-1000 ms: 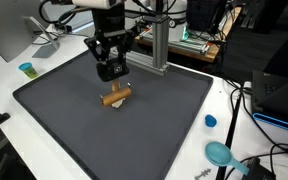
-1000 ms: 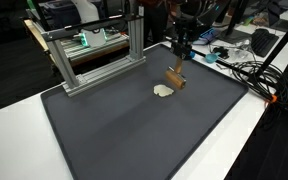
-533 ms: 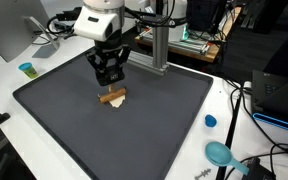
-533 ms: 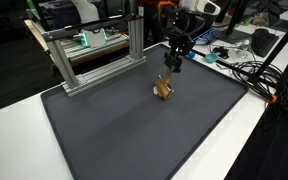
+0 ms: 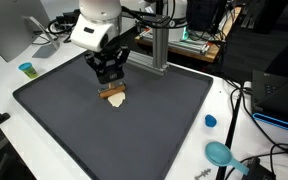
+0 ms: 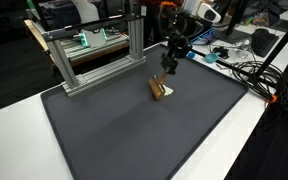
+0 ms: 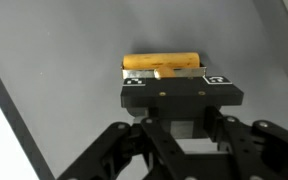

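Note:
A short wooden roller [image 7: 162,62] with a pale piece under it lies crosswise at my fingertips in the wrist view. My gripper [image 5: 110,90] points down over the dark grey mat [image 5: 74,125] and is shut on the roller [image 5: 112,97], holding it low at the mat's surface. In an exterior view the roller [image 6: 160,91] sits just below the gripper [image 6: 166,76], towards the mat's far side. The finger pads are visible in the wrist view, with the roller held at their tips.
An aluminium frame [image 6: 94,50] stands at the mat's [image 6: 134,130] back edge. A small blue cup [image 5: 26,69], a blue cap [image 5: 210,121] and a teal object [image 5: 220,153] sit on the white table. Cables [image 6: 249,72] lie beside the mat.
The gripper has come down and shifted sideways across the mat, and the wooden roller has moved along with it. The roller is now lower, at the mat.

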`<state>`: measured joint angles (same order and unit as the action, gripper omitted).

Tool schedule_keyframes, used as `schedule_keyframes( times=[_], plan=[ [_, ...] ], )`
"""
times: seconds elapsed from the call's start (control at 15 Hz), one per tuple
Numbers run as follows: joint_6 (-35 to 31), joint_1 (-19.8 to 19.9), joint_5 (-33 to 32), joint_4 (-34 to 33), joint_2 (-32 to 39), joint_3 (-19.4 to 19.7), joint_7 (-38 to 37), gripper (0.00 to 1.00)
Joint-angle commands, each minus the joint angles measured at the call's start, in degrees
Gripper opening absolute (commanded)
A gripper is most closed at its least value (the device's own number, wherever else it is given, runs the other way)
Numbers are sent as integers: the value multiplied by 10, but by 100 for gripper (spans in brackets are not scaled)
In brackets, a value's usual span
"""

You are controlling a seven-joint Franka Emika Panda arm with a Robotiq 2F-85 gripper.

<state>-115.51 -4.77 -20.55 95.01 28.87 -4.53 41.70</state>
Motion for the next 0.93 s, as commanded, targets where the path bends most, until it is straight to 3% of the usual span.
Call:
schedule_keyframes(
  times=[0.0, 0.4, 0.87],
  plan=[
    [31, 20, 24, 19, -43, 9, -43, 21],
    [-5, 42, 74, 126, -209, 8, -156, 21],
    [-20, 15, 102, 291, -434, 1, -364, 21]
  ],
)
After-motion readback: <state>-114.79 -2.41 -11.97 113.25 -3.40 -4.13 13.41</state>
